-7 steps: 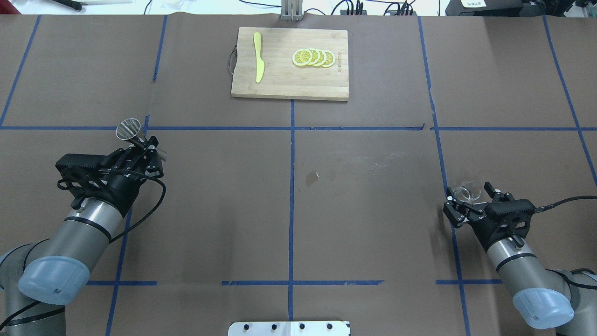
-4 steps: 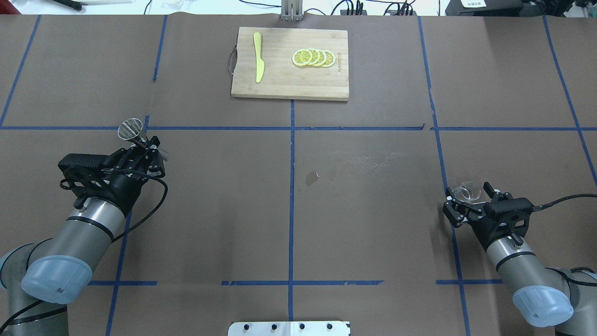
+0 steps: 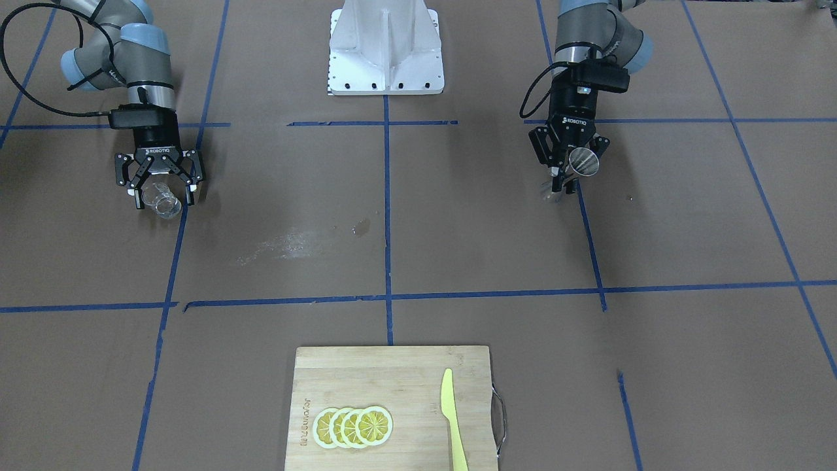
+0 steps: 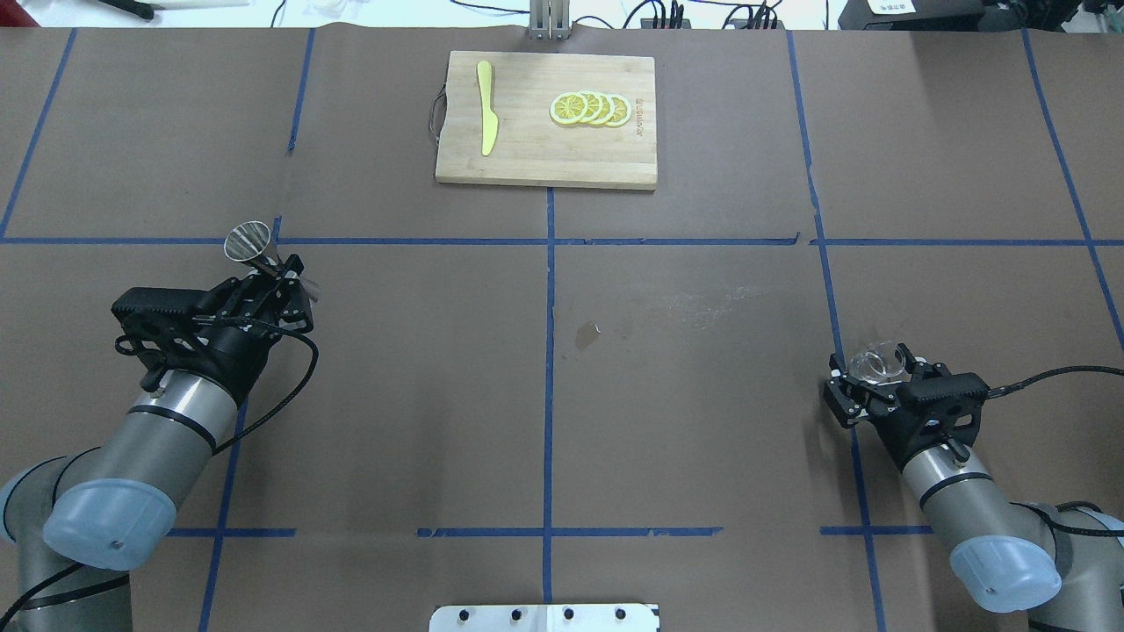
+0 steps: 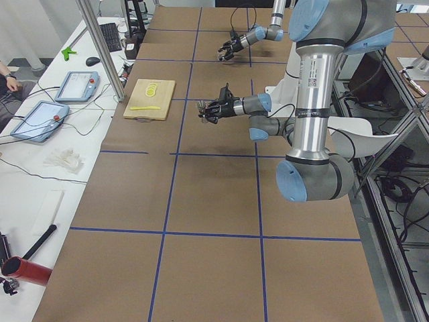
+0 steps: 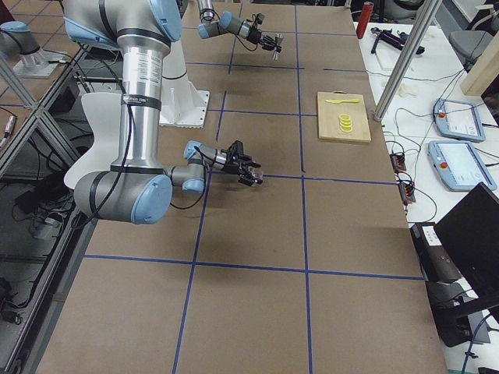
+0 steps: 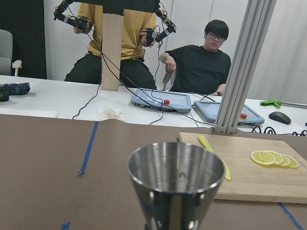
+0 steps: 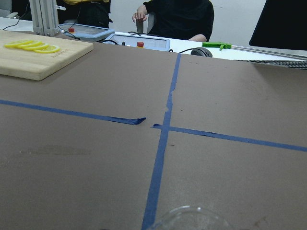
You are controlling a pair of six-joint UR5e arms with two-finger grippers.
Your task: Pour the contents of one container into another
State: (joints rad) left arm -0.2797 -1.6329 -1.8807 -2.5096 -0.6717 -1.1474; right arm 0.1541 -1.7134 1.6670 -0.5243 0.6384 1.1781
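Left gripper [image 4: 279, 268] jaws clamping the jigger [image 4: 247, 241]; right gripper [image 4: 875, 376] jaws starting to close around the glass cup [image 4: 881, 360]; we're needing to join them next.

Silver arms [image 4: 167, 421], pale-blue joint caps [image 4: 105, 525] — black left tool [image 3: 567, 178] and right tool [image 3: 164, 200] marked ROBOTIQ, black cables [image 4: 294, 386].

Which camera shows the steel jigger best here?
Left wrist view: the jigger fills the foreground, open mouth and inner wall sharp. Overhead shows only its rim beyond the left tool; front-facing shows it small in that tool; side views, a speck; right wrist, nothing.
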